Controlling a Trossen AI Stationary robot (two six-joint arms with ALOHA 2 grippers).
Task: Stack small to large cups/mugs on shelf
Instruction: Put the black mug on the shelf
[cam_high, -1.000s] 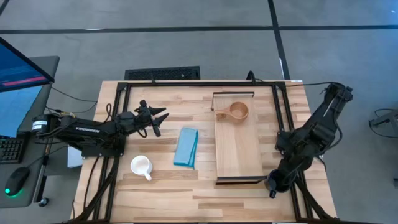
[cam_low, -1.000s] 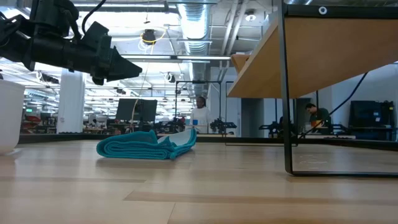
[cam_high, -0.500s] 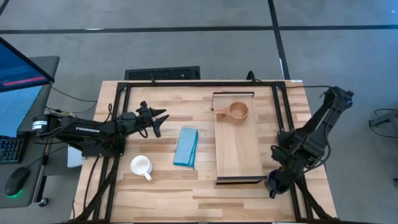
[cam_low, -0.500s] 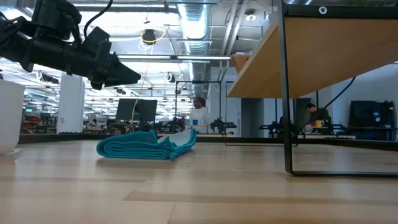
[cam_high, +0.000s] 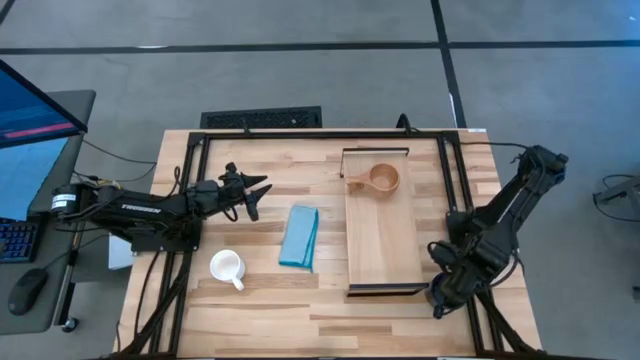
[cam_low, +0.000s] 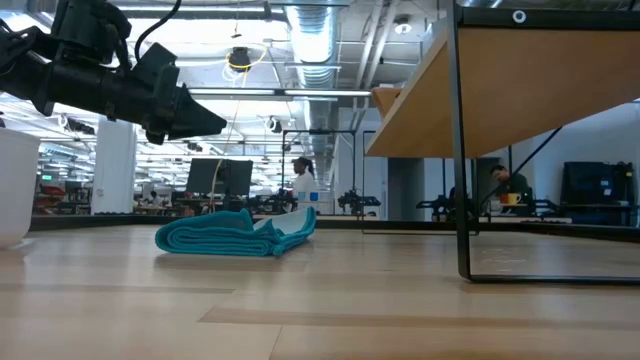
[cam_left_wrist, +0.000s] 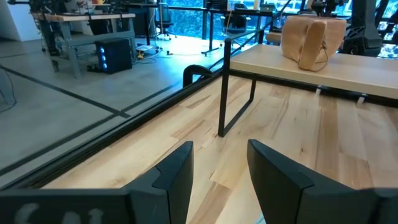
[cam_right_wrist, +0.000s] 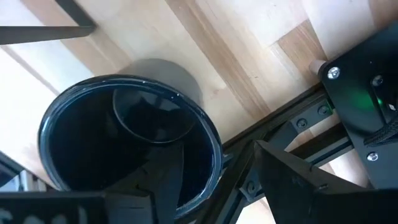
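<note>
The light-brown wooden cup (cam_high: 383, 179) (cam_left_wrist: 311, 40) stands on the far end of the shelf (cam_high: 385, 250) (cam_low: 520, 80), its handle pointing left. The white mug (cam_high: 227, 266) (cam_low: 12, 185) stands on the table's near left. The dark navy mug (cam_right_wrist: 124, 143) stands on the table off the shelf's near right corner. My right gripper (cam_high: 438, 296) (cam_right_wrist: 217, 155) is over it, open, with its fingers on either side of the mug's wall. My left gripper (cam_high: 258, 190) (cam_low: 215, 122) (cam_left_wrist: 221, 146) hovers open above the table's left part, holding nothing. My right gripper comes at the navy mug from above. One finger (cam_right_wrist: 165, 180) is inside the hollow and the other finger (cam_right_wrist: 298, 180) is outside the rim (cam_right_wrist: 214, 155). A gap shows beside the outer finger. Whether either finger touches the wall, I cannot tell.
A folded blue cloth (cam_high: 299, 236) (cam_low: 235, 232) lies between the white mug and the shelf. Dark frame bars (cam_high: 455, 190) run along the table's sides, one close to the navy mug. The shelf's near half is bare wood.
My right arm has shifted its forearm toward the table's near edge and sunk a little, while its gripper has stayed at the navy mug. The mug has not moved. My left gripper has kept nearly still.
</note>
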